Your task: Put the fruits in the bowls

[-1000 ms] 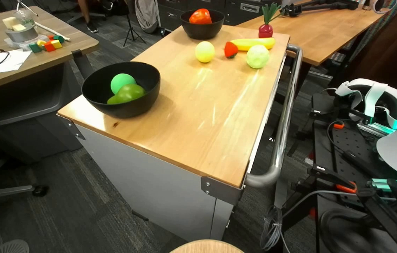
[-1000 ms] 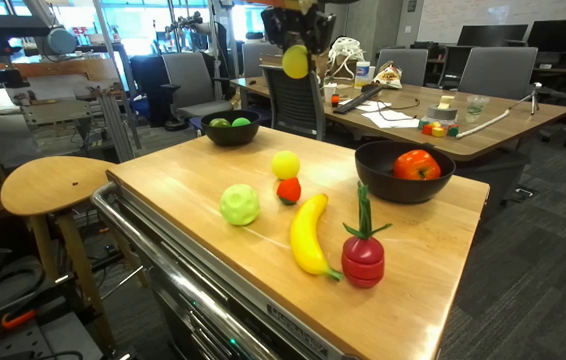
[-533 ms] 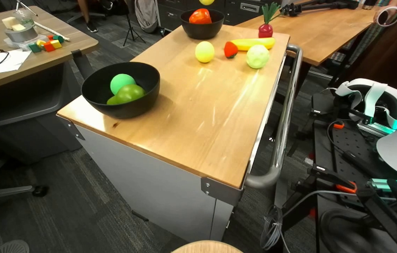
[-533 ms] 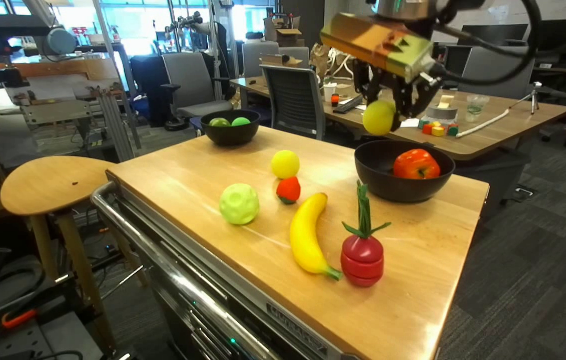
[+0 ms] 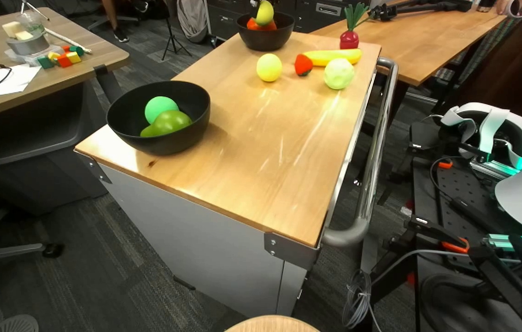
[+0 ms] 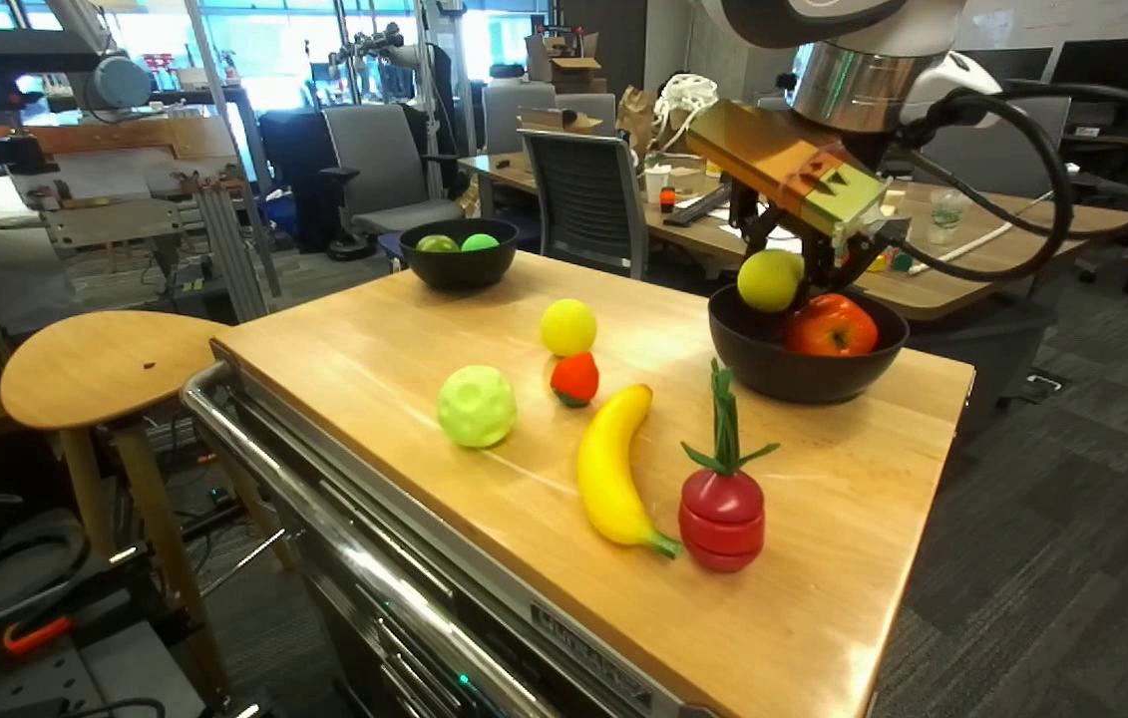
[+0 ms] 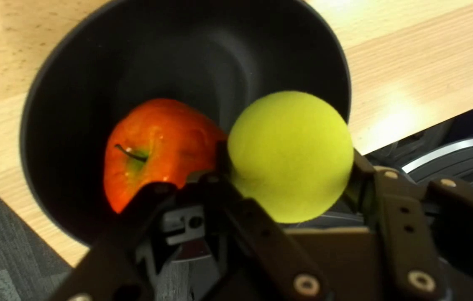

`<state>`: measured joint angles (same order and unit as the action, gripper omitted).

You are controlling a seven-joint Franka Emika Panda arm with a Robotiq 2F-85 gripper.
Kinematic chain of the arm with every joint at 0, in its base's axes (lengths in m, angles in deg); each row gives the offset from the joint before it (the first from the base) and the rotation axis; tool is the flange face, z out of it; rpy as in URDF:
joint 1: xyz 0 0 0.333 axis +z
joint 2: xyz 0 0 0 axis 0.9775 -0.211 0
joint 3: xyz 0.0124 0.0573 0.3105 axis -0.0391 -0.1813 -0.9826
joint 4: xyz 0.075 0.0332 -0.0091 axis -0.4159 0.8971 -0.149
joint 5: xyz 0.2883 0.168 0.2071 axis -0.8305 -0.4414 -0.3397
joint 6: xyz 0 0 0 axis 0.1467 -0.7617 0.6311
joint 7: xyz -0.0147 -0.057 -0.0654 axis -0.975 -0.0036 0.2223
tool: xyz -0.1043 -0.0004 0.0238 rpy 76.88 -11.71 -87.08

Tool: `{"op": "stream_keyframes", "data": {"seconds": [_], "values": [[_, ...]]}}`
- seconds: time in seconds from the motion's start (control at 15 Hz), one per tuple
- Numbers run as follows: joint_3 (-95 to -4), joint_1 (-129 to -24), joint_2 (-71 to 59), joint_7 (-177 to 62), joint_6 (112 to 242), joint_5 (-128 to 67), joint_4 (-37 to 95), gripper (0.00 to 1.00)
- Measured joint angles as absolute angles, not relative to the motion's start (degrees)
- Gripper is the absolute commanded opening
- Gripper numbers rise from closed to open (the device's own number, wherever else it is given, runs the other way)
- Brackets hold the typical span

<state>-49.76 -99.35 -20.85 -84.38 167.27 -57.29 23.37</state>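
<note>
My gripper (image 7: 292, 167) is partly open around a yellow ball-like fruit (image 6: 770, 280), one finger on each side of it. It holds this fruit at the near bowl's opening, beside a red apple (image 7: 161, 146). That black bowl (image 6: 803, 381) shows the apple inside. A second black bowl (image 5: 164, 144) holds green fruits (image 5: 171, 122). On the tabletop lie another yellow round fruit (image 6: 568, 328), a strawberry (image 6: 575, 381), a pale green round fruit (image 6: 477, 406) and a banana (image 6: 611, 469). A red beet-like piece with green leaves (image 6: 723, 519) stands near the banana.
The wooden cart top (image 5: 251, 157) has a metal handle rail (image 5: 374, 157) along one side. A round stool (image 6: 105, 364) stands by the cart. A desk (image 6: 1002, 269) with small blocks and papers stands behind it.
The arm has moved the held yellow fruit across to the apple's bowl and lowered it to the bowl's opening. The fruits on the table have not moved.
</note>
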Motion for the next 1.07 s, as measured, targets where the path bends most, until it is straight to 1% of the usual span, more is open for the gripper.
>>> {"op": "stream_keyframes", "data": {"seconds": [0.07,0.27,0.53,0.8,1.07], "values": [[-49.92,-99.25,-20.84,-84.06,165.31,-56.51,22.63,0.99],[-49.56,-97.59,-19.10,-81.31,160.60,-50.10,21.88,1.00],[-48.23,-92.73,-12.88,-76.97,158.07,-38.79,24.62,1.00],[-49.68,-89.13,-8.47,-77.67,156.49,-36.67,29.84,1.00],[-51.16,-87.52,-9.53,-78.30,157.92,-36.73,35.13,1.00]]}}
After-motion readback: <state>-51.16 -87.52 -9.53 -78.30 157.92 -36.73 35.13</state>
